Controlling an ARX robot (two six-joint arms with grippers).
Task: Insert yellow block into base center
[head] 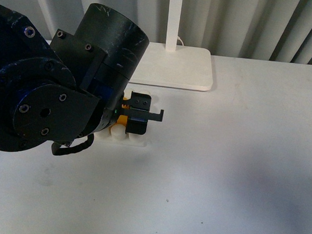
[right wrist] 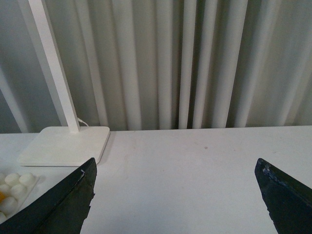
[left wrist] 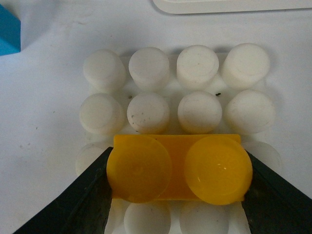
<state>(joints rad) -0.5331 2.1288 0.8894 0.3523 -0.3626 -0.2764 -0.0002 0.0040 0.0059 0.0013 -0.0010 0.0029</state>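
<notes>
Wrist footage from my left arm gives what the front camera cannot: the yellow block (left wrist: pixel 178 168) pinched end to end by the left gripper (left wrist: pixel 178 195), sitting over the base (left wrist: pixel 195 87) studs around the third row, two bare rows beyond it. Up front, the arm hides nearly all of this; I see only a yellow sliver (head: pixel 123 120). My right gripper (right wrist: pixel 178 195) is held spread wide, empty, pointing level, well back from the lamp stand (right wrist: pixel 63 146) and out of the front view.

- No legible text, label, brand, number or sign on any surface in the front view, left wrist view or right wrist view.
</notes>
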